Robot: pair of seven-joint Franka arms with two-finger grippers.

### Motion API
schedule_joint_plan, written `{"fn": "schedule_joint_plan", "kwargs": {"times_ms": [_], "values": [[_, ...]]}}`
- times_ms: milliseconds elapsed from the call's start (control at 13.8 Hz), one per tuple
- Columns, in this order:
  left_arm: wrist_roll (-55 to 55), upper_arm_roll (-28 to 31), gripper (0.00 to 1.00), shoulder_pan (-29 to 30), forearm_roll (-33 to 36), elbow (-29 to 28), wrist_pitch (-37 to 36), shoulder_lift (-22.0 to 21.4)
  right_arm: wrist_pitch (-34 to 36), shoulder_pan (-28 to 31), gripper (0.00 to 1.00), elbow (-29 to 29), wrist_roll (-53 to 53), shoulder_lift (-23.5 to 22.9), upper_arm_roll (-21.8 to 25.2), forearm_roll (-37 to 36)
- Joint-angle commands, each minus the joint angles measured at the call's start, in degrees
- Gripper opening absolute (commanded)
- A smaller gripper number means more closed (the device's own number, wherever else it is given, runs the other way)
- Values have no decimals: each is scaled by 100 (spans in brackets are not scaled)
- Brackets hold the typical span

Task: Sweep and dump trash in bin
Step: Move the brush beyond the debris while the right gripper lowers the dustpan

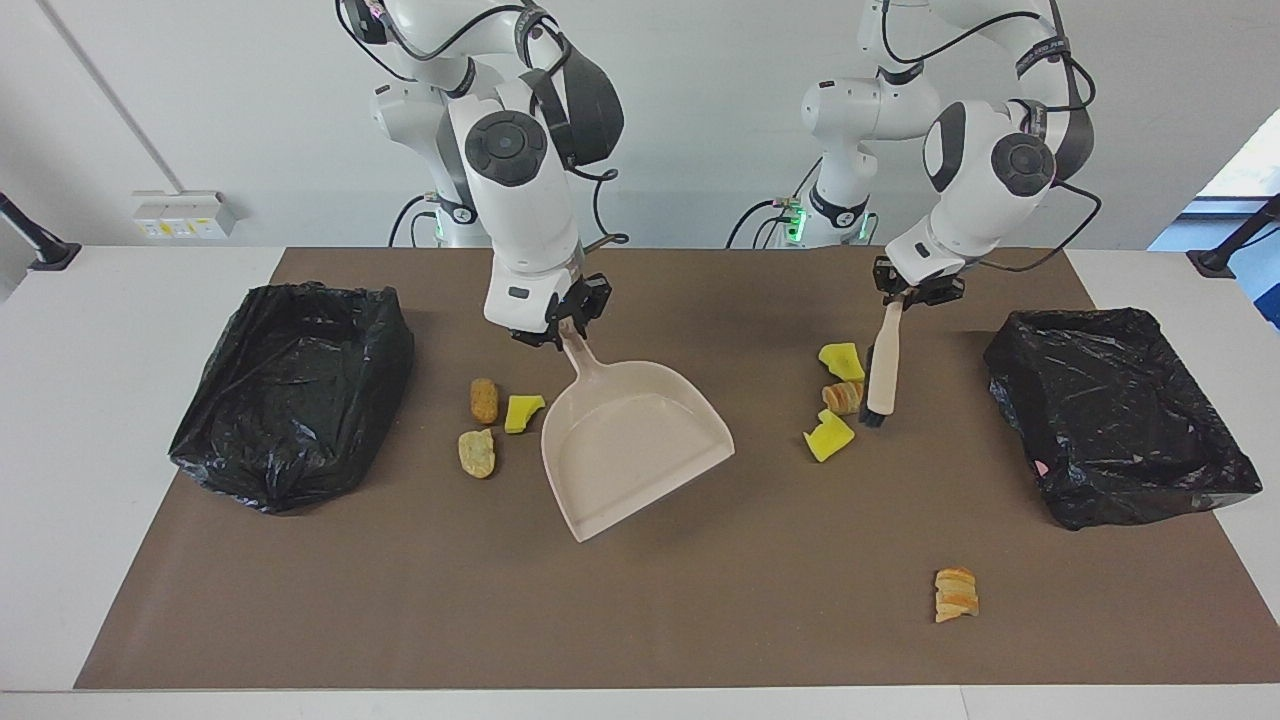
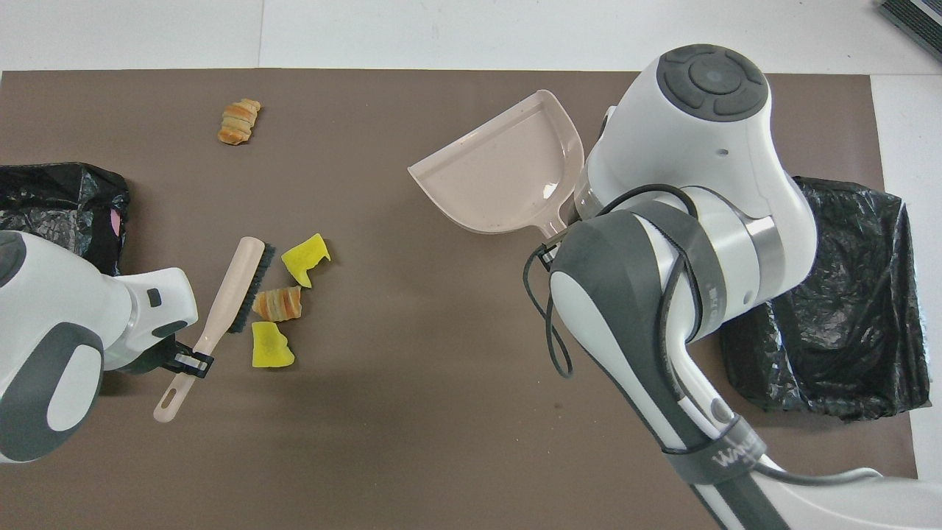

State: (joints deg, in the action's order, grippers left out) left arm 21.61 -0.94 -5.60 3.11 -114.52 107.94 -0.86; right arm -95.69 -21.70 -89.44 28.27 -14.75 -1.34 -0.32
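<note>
My right gripper [image 1: 562,330] is shut on the handle of the beige dustpan [image 1: 630,440], whose open mouth points away from the robots, well above the mat; it also shows in the overhead view [image 2: 508,177]. My left gripper [image 1: 905,295] is shut on the handle of the beige brush [image 1: 883,375], bristles down beside three scraps: a yellow chunk [image 1: 841,358], a bread piece [image 1: 843,397] and a yellow chunk [image 1: 829,435]. Three more scraps [image 1: 484,400] lie beside the dustpan toward the right arm's end. One bread piece [image 1: 956,594] lies alone, farthest from the robots.
A black bag-lined bin [image 1: 290,400] stands at the right arm's end of the brown mat and another [image 1: 1120,410] at the left arm's end. In the overhead view the right arm hides the scraps by the dustpan.
</note>
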Motion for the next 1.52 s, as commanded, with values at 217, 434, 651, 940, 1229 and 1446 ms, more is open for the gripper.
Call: {"fn": "schedule_joint_plan", "kwargs": {"times_ms": [217, 434, 651, 940, 1229, 1446], "values": [[335, 120, 0, 59, 443, 2045, 289, 1947, -652, -228, 0, -1057, 1223, 367, -42, -381], [641, 234, 0, 253, 497, 3168, 289, 2772, -1222, -378, 0, -1452, 1567, 376, -59, -390], [968, 507, 0, 261, 497, 3881, 289, 3256, -1601, -624, 0, -1804, 1576, 367, -51, -408], [986, 674, 0, 253, 497, 4823, 525, 4284, -1725, -747, 0, -1840, 1532, 306, -59, -407], [1205, 674, 0, 279, 488, 4877, 764, 4656, -1444, -976, 0, -1831, 1166, 262, -42, -794], [1249, 674, 0, 253, 462, 4851, 474, 4604, -1286, -1116, 0, -1831, 778, 297, -42, -829]]}}
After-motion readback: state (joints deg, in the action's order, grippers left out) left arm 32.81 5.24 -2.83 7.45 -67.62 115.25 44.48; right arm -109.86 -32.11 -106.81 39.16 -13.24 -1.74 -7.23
